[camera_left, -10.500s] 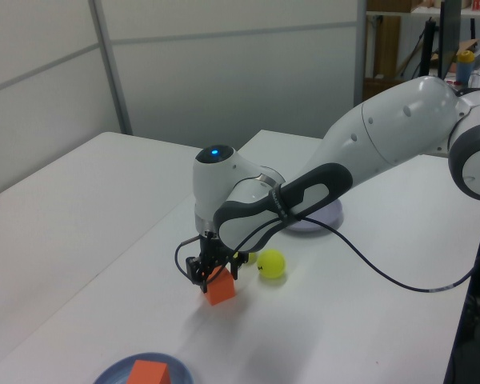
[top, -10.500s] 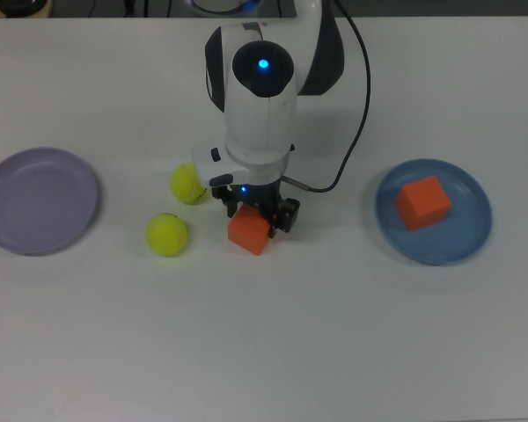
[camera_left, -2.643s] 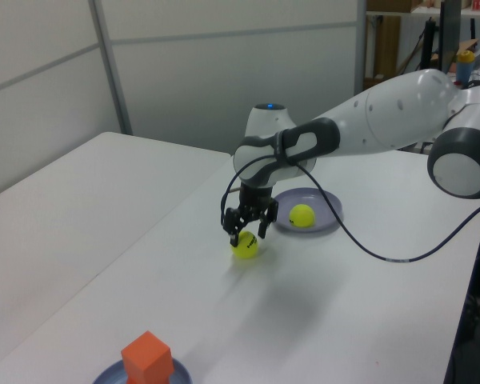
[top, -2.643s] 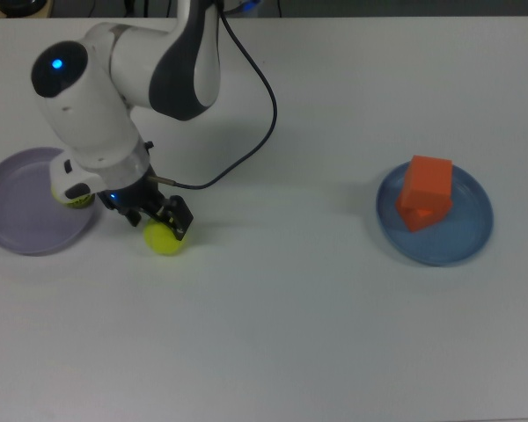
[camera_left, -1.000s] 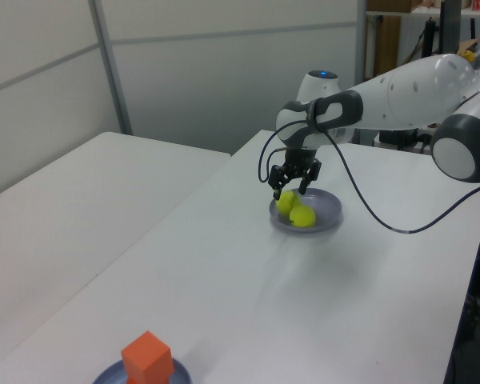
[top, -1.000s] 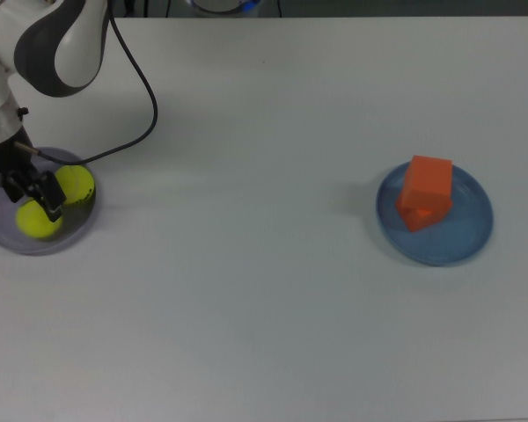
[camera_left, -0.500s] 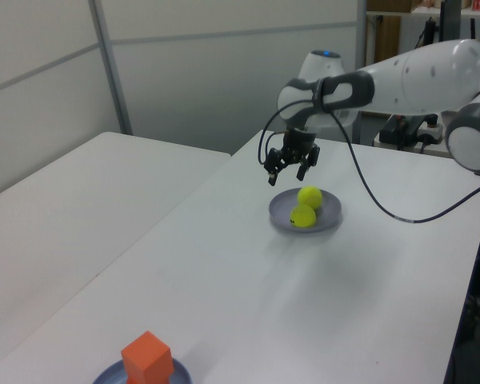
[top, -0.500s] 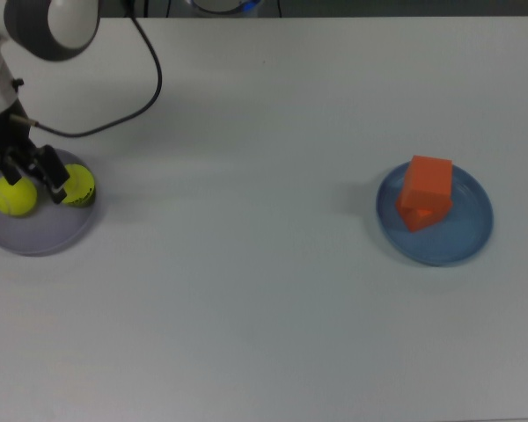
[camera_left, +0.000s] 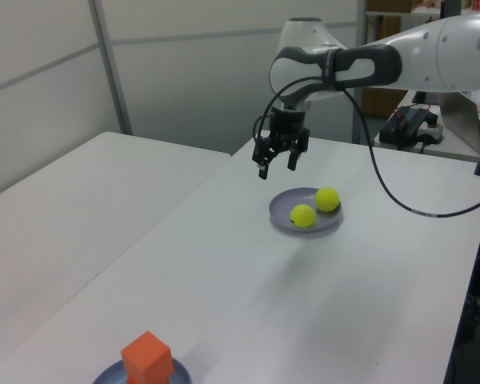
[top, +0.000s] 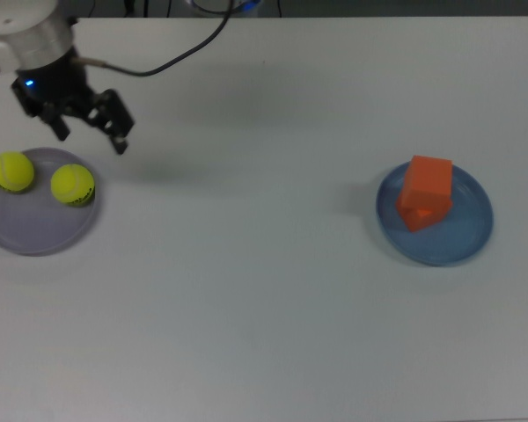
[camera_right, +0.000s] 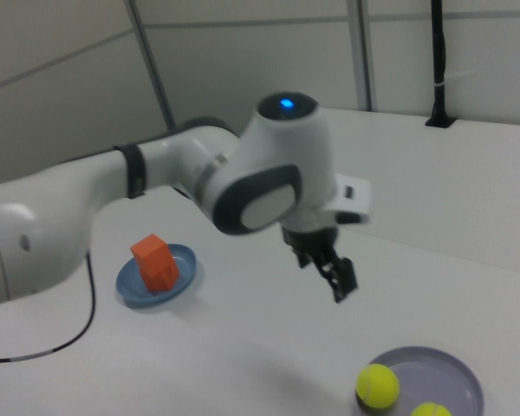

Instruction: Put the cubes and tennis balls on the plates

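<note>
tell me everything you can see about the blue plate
The blue plate is a shallow round dish with a low raised rim, medium blue and matte, plastic by the look of it. It lies flat on the white table, at the top view's right, far from the lavender plate. Two orange cubes stand stacked on it, the upper one turned slightly against the lower, covering its middle and back. Nothing else touches it; the gripper hangs far off over the table.
</note>
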